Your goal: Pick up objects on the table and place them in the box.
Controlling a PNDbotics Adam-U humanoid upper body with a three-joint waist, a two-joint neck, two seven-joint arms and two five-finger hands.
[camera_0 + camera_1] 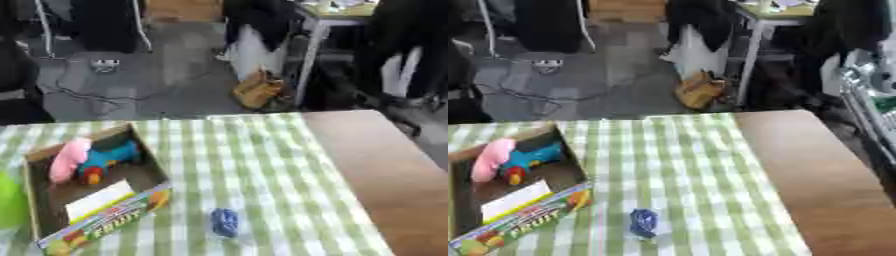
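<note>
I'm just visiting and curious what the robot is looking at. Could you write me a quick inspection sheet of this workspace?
Surface: table, bare wood on the right, green checked cloth over the rest.
Job's things: open cardboard box at left holding a pink toy, a blue toy and a white card; small blue object on the cloth outside it.
Clutter: green thing at left edge.
Hands: metal gripper at right edge.
Cables: on the floor beyond.
Surroundings: brown bag, furniture legs.

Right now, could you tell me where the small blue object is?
The blue object lies on the green checked cloth near the table's front edge, just right of the open cardboard box and apart from it.
</note>
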